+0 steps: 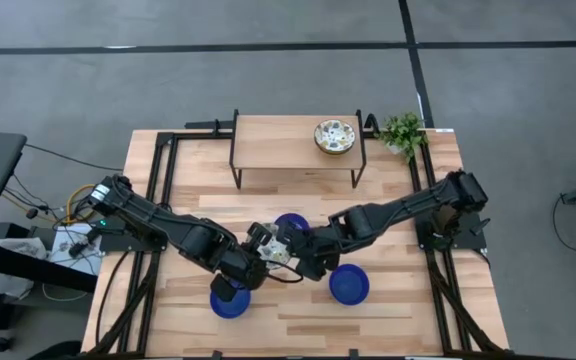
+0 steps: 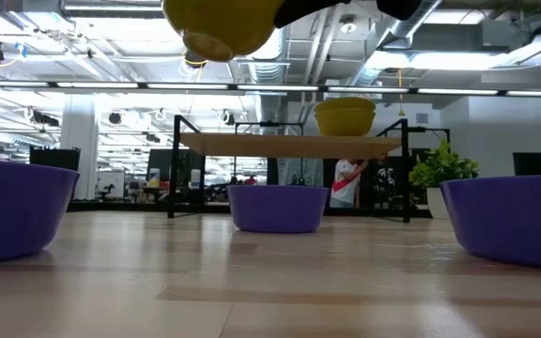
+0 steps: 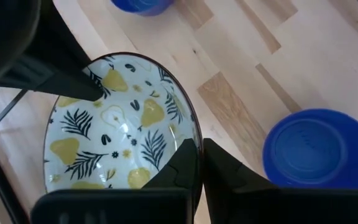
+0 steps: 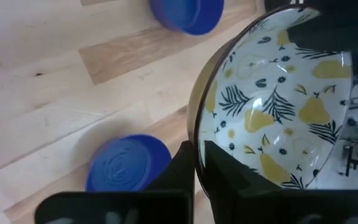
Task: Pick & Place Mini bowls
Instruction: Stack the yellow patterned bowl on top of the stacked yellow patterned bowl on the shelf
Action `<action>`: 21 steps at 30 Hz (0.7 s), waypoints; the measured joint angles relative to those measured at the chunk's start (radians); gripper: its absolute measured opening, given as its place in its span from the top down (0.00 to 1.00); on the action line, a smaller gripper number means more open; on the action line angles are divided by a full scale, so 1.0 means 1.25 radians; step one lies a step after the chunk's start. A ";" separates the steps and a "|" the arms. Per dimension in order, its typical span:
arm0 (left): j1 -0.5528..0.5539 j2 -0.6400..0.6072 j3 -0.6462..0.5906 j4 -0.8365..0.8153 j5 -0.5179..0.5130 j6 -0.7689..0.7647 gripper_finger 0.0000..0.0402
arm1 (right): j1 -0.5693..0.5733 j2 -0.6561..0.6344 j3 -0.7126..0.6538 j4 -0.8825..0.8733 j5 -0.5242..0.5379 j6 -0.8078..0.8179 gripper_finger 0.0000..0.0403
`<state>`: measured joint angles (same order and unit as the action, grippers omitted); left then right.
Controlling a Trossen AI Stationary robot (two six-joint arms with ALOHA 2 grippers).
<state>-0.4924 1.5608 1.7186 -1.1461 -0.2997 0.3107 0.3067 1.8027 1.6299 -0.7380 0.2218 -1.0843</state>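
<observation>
One cream bowl with a yellow-pear and leaf pattern (image 3: 120, 130) hangs in the air over the table's middle (image 1: 279, 243), its yellow underside (image 2: 224, 23) at the top of the low view. My left gripper (image 3: 201, 163) and my right gripper (image 4: 197, 163) are both shut on its rim, on opposite sides. A second patterned bowl (image 1: 335, 137) stands on the small raised shelf (image 1: 268, 130). Three blue bowls stand on the table on their bases: far-middle (image 1: 290, 221), near-left (image 1: 230, 301) and near-right (image 1: 349, 285). My left gripper holds the patterned bowl by its rim (image 3: 193, 144), one finger inside the bowl and one outside, coming from the table's left. The bowl is lifted clear of the table. My right gripper holds the same bowl by the opposite part of its rim (image 4: 199, 140), one finger inside and one outside, coming from the table's right. Its finger (image 3: 73, 84) also shows on the far rim in the left wrist view.
The raised shelf on black legs spans the far middle of the table. A small green potted plant (image 1: 403, 131) stands at the far right corner. Black frame rails (image 1: 163, 170) run along both table sides. Bare wood lies near the front edge between the blue bowls.
</observation>
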 joint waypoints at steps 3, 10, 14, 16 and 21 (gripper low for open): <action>0.001 -0.001 0.001 0.002 0.010 0.000 0.97 | 0.007 0.000 0.000 0.000 0.011 0.002 0.99; 0.000 -0.002 0.003 0.030 0.003 -0.009 0.86 | 0.013 0.002 0.000 -0.010 0.015 0.053 1.00; 0.003 -0.002 0.005 0.065 -0.034 -0.037 0.80 | 0.010 0.002 0.000 -0.017 0.025 0.078 1.00; 0.002 -0.004 0.005 0.087 -0.057 -0.050 0.78 | 0.010 0.002 0.000 -0.021 0.029 0.077 1.00; 0.001 -0.017 0.004 0.099 -0.069 -0.050 0.73 | 0.016 0.002 0.000 -0.043 0.035 0.087 1.00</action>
<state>-0.4911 1.5398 1.7234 -1.0227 -0.3862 0.2478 0.3271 1.8054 1.6299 -0.7918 0.2653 -0.9760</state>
